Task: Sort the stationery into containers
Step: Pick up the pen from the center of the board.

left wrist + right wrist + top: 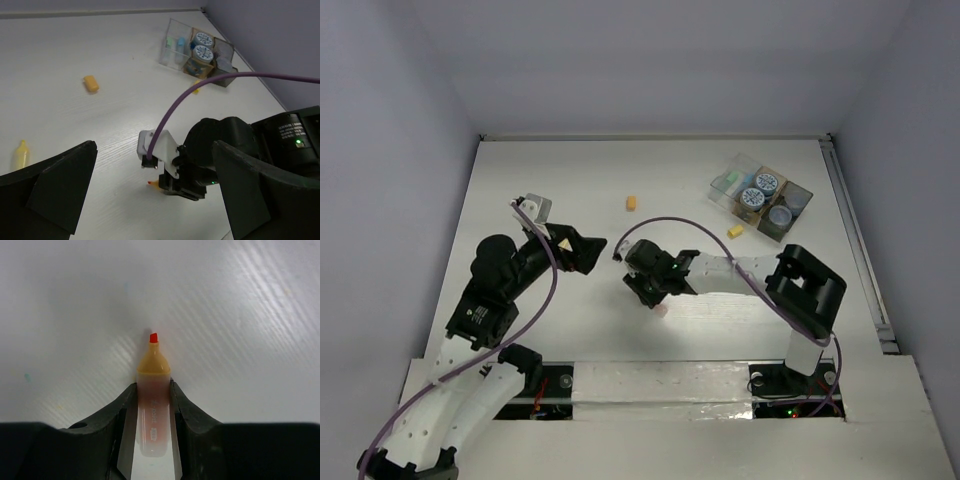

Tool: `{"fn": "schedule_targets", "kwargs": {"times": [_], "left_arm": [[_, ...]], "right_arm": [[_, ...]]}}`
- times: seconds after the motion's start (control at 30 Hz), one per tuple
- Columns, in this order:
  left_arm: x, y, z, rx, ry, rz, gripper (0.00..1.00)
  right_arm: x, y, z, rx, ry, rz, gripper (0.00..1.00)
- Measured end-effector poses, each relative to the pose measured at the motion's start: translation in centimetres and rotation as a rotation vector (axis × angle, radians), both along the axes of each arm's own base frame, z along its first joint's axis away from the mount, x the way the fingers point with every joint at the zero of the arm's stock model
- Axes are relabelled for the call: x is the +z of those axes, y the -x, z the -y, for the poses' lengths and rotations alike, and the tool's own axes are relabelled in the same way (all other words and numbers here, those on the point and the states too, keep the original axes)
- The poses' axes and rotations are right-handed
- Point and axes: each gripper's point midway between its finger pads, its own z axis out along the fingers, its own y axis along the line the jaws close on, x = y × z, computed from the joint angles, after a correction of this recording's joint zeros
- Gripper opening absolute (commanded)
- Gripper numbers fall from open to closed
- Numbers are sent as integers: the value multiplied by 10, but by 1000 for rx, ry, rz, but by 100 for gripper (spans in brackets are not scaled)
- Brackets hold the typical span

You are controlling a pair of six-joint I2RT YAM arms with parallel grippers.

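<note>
My right gripper (152, 387) is shut on a short pink stick with an orange neck and red tip (152, 390); its tip is at or just above the white table. This gripper (653, 298) is at mid-table and also shows in the left wrist view (172, 187). My left gripper (582, 250) is open and empty, just left of it. The clear box (732, 183) and the dark tray (795, 222) stand together at the far right. Round jars (766, 183) sit in the tray. A yellow-orange block (631, 203) and a small yellow piece (735, 231) lie loose.
A yellow uncapped stick (20, 154) lies on the table at the left of the left wrist view. The right arm's purple cable (200, 85) arcs above the table. The grey walls enclose the table on three sides.
</note>
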Motion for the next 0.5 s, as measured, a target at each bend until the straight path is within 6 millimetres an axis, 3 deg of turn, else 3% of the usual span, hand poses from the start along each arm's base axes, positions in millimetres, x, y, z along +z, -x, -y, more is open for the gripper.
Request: {"fn": "schedule_targets", "kwargs": {"times": [0.1, 0.13, 0.2, 0.33, 0.5], "left_arm": [[1, 6, 9, -47, 49, -8, 97], [0, 7, 13, -66, 68, -15, 88], [-2, 9, 20, -98, 100, -29, 84], [-17, 4, 29, -118, 133, -101, 78], [-52, -1, 47, -135, 189, -222, 73]], "right_arm": [[4, -15, 12, -113, -30, 24, 0], [7, -22, 18, -160, -40, 33, 0], [19, -38, 29, -256, -76, 61, 0], [66, -67, 35, -389, -210, 154, 0], [127, -84, 18, -456, -410, 236, 0]]}}
